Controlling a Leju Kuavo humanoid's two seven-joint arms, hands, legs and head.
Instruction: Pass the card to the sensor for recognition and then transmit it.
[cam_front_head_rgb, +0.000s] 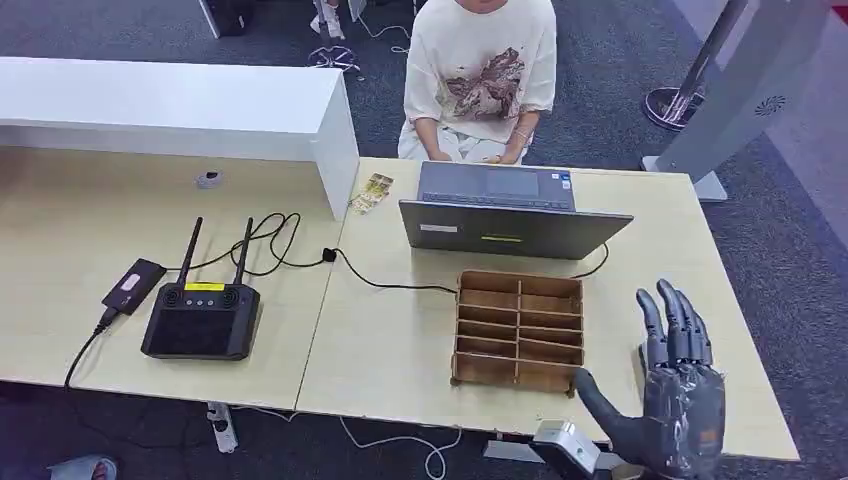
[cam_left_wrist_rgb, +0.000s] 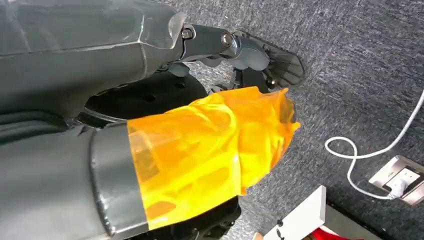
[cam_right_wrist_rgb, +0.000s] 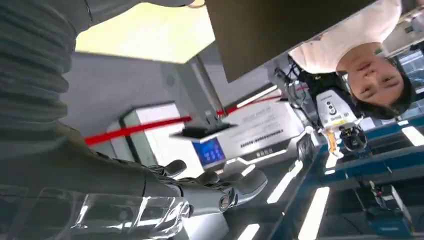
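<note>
A small patterned card (cam_front_head_rgb: 370, 192) lies on the table beside the end of the white shelf (cam_front_head_rgb: 335, 130). A black box with two antennas (cam_front_head_rgb: 200, 320) sits at the left, with a small black cabled device (cam_front_head_rgb: 133, 285) beside it. My right hand (cam_front_head_rgb: 672, 385) is raised over the table's near right corner, just right of the wooden divided box (cam_front_head_rgb: 518, 330), fingers spread and holding nothing. The right hand (cam_right_wrist_rgb: 210, 190) has its fingers stretched out in the right wrist view. My left hand (cam_left_wrist_rgb: 200, 150), partly wrapped in orange film, hangs above the floor with nothing in it.
A person in a white shirt (cam_front_head_rgb: 483, 70) sits behind an open laptop (cam_front_head_rgb: 510, 215) at the table's far side. Black cables (cam_front_head_rgb: 300, 255) run across the table's middle. A power strip (cam_front_head_rgb: 222, 425) and white cord (cam_left_wrist_rgb: 360, 150) lie on the grey carpet.
</note>
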